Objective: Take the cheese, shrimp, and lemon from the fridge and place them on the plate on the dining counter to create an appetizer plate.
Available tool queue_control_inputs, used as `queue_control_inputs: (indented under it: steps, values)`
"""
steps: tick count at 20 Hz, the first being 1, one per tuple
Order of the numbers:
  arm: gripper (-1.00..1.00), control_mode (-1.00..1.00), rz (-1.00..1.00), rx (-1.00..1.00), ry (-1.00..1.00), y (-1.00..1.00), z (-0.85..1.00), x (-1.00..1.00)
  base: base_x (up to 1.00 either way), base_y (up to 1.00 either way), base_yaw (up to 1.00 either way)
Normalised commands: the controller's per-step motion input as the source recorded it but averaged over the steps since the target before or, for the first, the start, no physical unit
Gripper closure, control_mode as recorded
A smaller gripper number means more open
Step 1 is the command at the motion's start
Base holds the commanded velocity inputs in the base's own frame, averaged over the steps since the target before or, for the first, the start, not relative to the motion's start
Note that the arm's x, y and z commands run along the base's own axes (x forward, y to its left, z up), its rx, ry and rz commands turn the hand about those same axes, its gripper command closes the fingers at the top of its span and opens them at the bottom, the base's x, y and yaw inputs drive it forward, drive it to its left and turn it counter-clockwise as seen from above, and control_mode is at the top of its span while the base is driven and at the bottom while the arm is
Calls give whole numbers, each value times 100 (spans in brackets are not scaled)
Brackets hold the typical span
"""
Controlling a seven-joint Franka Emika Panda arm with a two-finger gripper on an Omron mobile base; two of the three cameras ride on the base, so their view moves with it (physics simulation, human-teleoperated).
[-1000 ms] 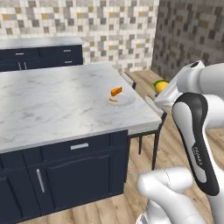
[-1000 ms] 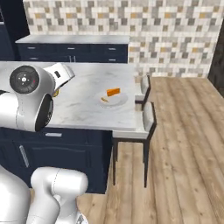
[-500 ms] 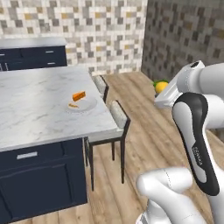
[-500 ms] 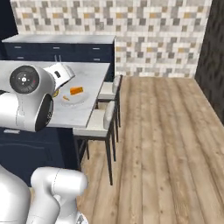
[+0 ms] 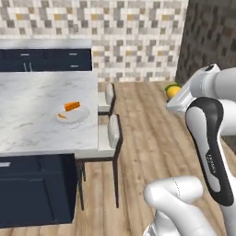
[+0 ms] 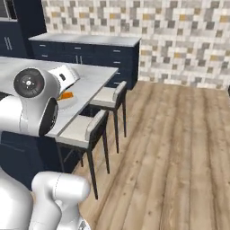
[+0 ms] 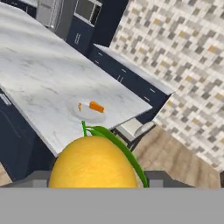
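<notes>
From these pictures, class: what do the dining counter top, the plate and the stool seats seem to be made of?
Dining counter: likely polished marble, white with grey veins. Plate: probably glazed ceramic, plain smooth white. Stool seats: seemingly pale padded upholstery on thin dark frames, perhaps metal.

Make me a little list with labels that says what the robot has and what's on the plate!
held thing: lemon, yellow, with green leaves, in the pincer
pincer state: shut on the lemon
plate: on the dining counter, near its edge
on the plate: cheese wedge and small shrimp sliver
beside the counter: two stools
lemon on plate yet: no
</notes>
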Motion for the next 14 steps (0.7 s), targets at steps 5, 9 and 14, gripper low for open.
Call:
queue_control_inputs:
  steps: [5, 9, 14]
  values:
    - [100, 100, 0, 0, 0, 0, 0, 0, 94, -67, 58]
    - [100, 100, 0, 0, 0, 0, 0, 0, 72, -76, 58]
    - [100, 100, 0, 0, 0, 0, 0, 0, 40, -84, 61]
